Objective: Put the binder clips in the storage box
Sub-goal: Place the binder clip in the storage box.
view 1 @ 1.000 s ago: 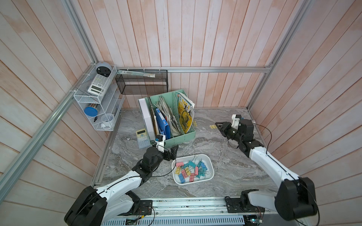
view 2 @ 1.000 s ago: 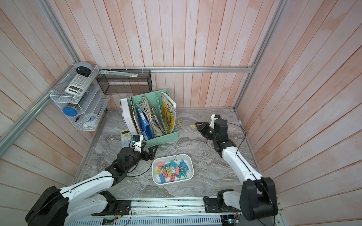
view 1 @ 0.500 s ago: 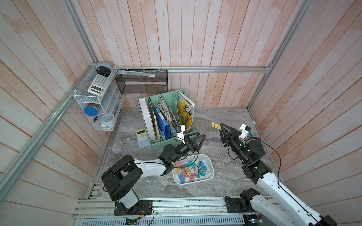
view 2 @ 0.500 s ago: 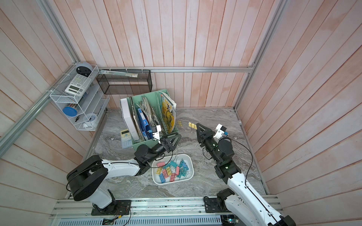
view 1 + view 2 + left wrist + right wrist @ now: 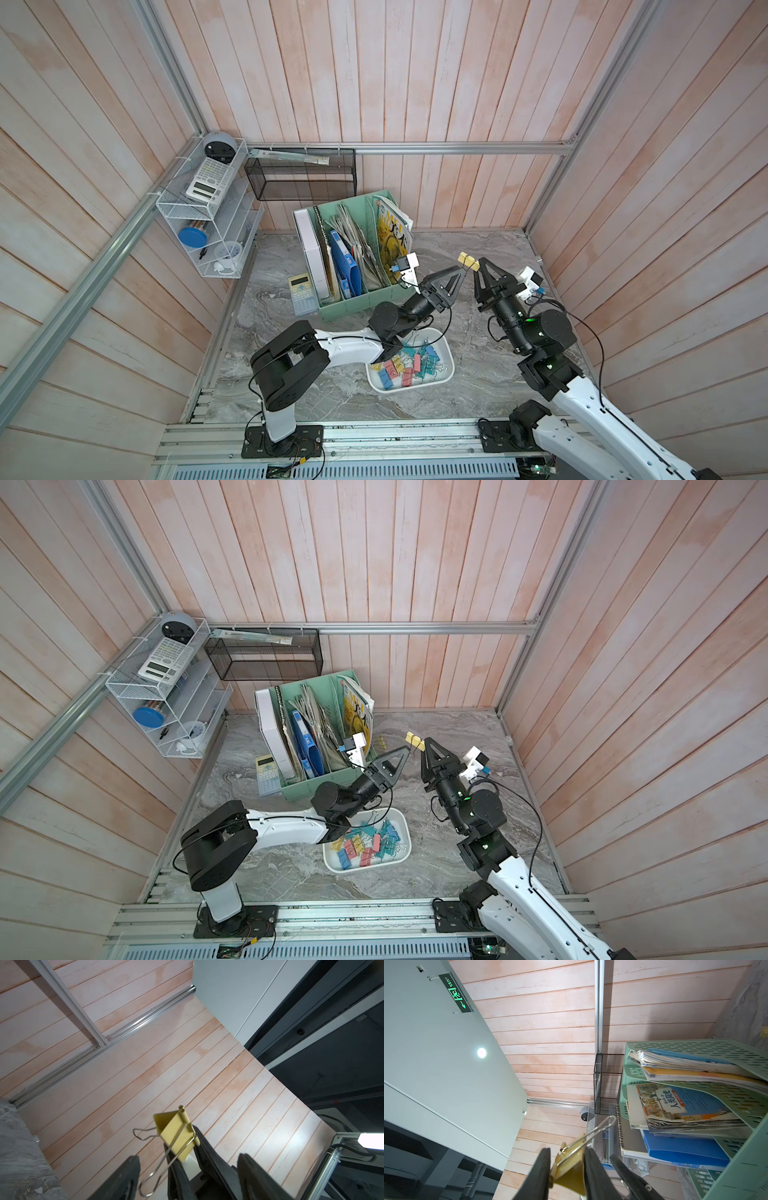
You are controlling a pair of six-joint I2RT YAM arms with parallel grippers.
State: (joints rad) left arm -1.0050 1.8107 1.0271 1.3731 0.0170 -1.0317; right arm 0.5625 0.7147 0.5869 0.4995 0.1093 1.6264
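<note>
A yellow metal binder clip (image 5: 571,1169) with a silver wire handle is seen pinched between the black fingers of the right gripper (image 5: 567,1154); a mint green plastic file organizer (image 5: 737,1049) is seen behind.

I record the table (image 5: 469,374) as grey marble with pale veining and the walls (image 5: 415,83) as whitewashed pink planks. The storage box (image 5: 441,341), near centre, is plain white. The binder clips (image 5: 409,365) in it are pink, yellow, blue and teal. One binder clip (image 5: 468,262), farther back and to the right, is yellow with silver wire handles. The file organizer (image 5: 357,301) is mint green, with a blue folder (image 5: 349,274) and a yellow magazine (image 5: 395,237). To its left is a pale yellow calculator (image 5: 302,293). At far left I note a black mesh basket (image 5: 301,178) and a white wire rack (image 5: 185,210). The left arm (image 5: 345,345) and right arm (image 5: 590,399) are white with black joints.
</note>
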